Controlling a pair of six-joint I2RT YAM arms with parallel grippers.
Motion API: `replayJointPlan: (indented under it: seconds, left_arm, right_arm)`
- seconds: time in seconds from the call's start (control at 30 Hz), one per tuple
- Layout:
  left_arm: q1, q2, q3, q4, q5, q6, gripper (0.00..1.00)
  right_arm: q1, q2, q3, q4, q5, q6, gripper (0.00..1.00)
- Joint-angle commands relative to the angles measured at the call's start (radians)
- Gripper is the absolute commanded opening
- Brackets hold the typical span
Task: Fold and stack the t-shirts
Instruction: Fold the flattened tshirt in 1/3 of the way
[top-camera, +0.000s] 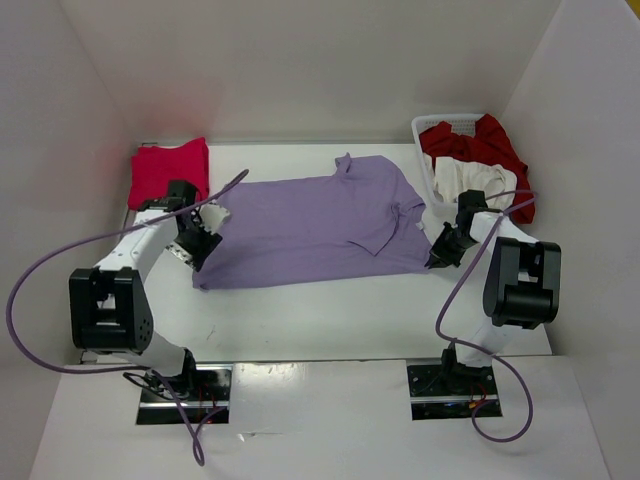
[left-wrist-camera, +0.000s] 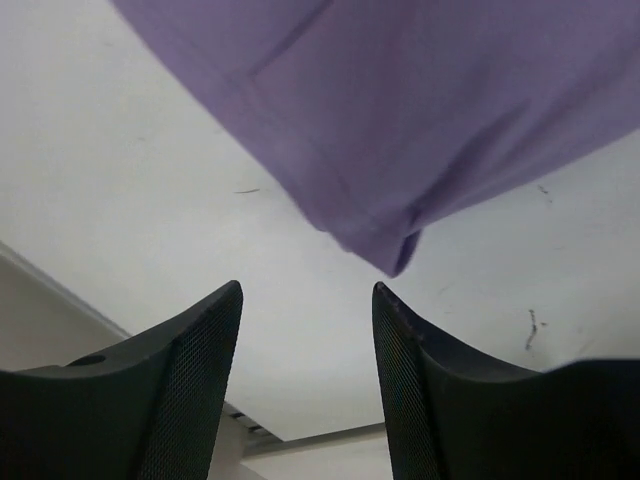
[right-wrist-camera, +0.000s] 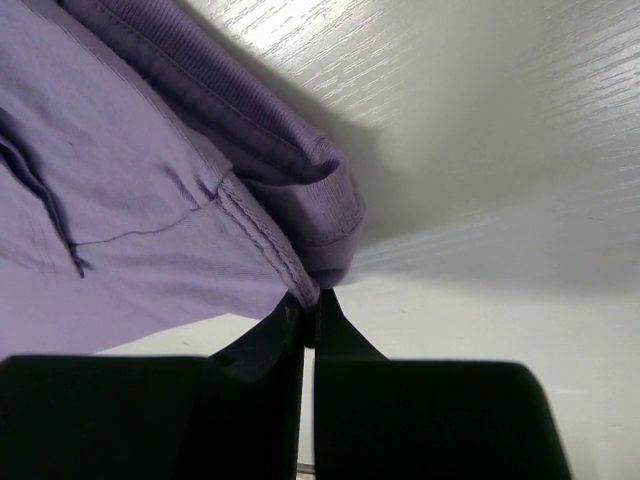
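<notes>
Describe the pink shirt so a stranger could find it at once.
Find the far left corner of the table. The pink shirt lies there. It alone is folded: the purple shirt is spread flat, the red shirt and white shirt are heaped in the basket.

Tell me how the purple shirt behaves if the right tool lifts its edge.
Probably floppy: the purple shirt lies creased and flat, so it should drape from the right tool. Likely light: thin cloth. Its other end may drag, since the left tool is open.
</notes>
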Motion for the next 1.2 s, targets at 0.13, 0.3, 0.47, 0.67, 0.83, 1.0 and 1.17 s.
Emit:
replayJointPlan:
  seconds: [0.13, 0.3, 0.47, 0.67, 0.83, 1.0, 1.17]
  left_arm:
    - [0.006, 0.116, -0.038, -0.044, 0.138, -0.052, 0.62]
    - [0.006, 0.168, -0.038, -0.033, 0.158, -0.061, 0.43]
    - [0.006, 0.22, -0.075, -0.009, 0.149, -0.061, 0.1]
    - [0.006, 0.149, -0.084, 0.059, 0.025, -0.061, 0.0]
    - [0.035, -0.013, -0.061, 0.105, -0.162, 0.084, 0.0]
    - [0.035, -0.034, -0.078, 0.054, -0.184, 0.136, 0.0]
    - [0.024, -0.034, -0.164, 0.002, -0.214, 0.146, 0.0]
  right_arm:
    - [0.0, -0.046, 0.013, -0.02, -0.01, -0.015, 0.0]
    - [0.0, -0.046, 0.013, -0.02, -0.01, -0.015, 0.0]
    - [0.0, -0.046, 0.013, -0.02, -0.01, -0.015, 0.0]
    - [0.0, -0.106, 0.048, -0.082, 0.005, -0.015, 0.0]
    - [0.0, -0.153, 0.069, -0.164, 0.028, -0.025, 0.0]
    - [0.01, -0.153, 0.071, -0.22, 0.028, -0.034, 0.0]
    - [0.053, -0.173, 0.06, -0.284, 0.017, -0.025, 0.0]
